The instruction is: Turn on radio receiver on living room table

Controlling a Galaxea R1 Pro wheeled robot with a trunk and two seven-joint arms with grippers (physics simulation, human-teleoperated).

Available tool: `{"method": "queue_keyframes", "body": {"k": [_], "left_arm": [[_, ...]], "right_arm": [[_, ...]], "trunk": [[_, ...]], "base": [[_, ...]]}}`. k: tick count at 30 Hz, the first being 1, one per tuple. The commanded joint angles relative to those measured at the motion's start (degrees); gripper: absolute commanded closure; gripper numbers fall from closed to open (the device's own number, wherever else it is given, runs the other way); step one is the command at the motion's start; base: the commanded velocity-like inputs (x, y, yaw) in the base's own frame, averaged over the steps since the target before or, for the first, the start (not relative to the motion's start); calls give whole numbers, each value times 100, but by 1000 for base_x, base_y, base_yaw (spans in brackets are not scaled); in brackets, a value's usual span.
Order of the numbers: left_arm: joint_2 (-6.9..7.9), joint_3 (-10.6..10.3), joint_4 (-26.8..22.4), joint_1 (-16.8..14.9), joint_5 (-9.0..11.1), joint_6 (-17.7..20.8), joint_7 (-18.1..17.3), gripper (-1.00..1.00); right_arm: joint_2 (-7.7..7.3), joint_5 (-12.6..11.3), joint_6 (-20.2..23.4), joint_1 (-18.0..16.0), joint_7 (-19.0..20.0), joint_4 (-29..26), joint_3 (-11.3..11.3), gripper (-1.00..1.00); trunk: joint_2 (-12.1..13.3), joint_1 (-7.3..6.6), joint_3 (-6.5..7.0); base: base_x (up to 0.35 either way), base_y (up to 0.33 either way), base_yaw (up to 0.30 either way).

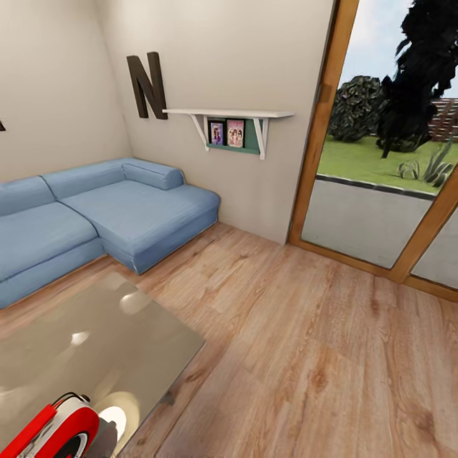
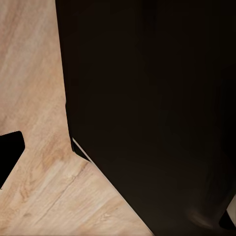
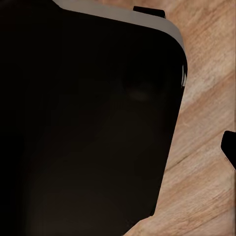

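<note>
1. Head view: approach step, nothing reached for yet. The radio receiver [image 1: 60, 427] sits at the near left, cut by the picture's lower edge, on the near corner area of the table [image 1: 95, 337] (glossy grey top, reflections on it). Red body, white trim and a thin black wire handle show; the dial is partly cut off and I can't make out a light.
2. Same view, room: blue L-shaped sofa [image 1: 95, 219] far left behind the table, dark letter N [image 1: 147, 86] on the wall, white shelf [image 1: 232, 124] with small pictures, wood-framed glass door [image 1: 381, 159] at right with garden beyond.
3. Same view, edges and space: the table's right edge runs diagonally toward the near left; wood plank floor [image 1: 305, 343] right of it is wide open up to the door frame. Judgement: next move calls for tilting the head down and left toward the radio, then bringing an arm over the table corner to the switch.
4. Left wrist view: a big dark body (probably the robot's own) over plank floor [image 2: 34, 123]. Finger opening can't be told.
5. Right wrist view: again a dark rounded panel with a pale rim, floor [image 3: 206, 147] beside it. Cannot tell whether that gripper is wide or narrow; no sign it holds anything.
</note>
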Motion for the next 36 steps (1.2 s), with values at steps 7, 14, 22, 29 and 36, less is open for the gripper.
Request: {"method": "queue_keyframes", "body": {"k": [7,14,22,29,36], "left_arm": [[0,0,0,-2,1,0,0,-100],[0,0,0,-2,1,0,0,-100],[0,0,0,-2,0,0,0,-100],[0,0,0,-2,-1,0,0,-100],[0,0,-27,-2,2,0,0,-100]], "right_arm": [[0,0,-163,0,0,8,0,-100],[0,0,-173,0,0,14,0,-100],[0,0,-173,0,0,16,0,-100],[0,0,-181,0,0,10,0,-100],[-6,0,-182,0,-1,11,0,-100]], "trunk": [[0,0,-35],[0,0,-70],[0,0,-109],[0,0,-144],[0,0,-179]], "base": [[0,0,240],[0,0,240],[0,0,240],[0,0,240],[0,0,240]]}}
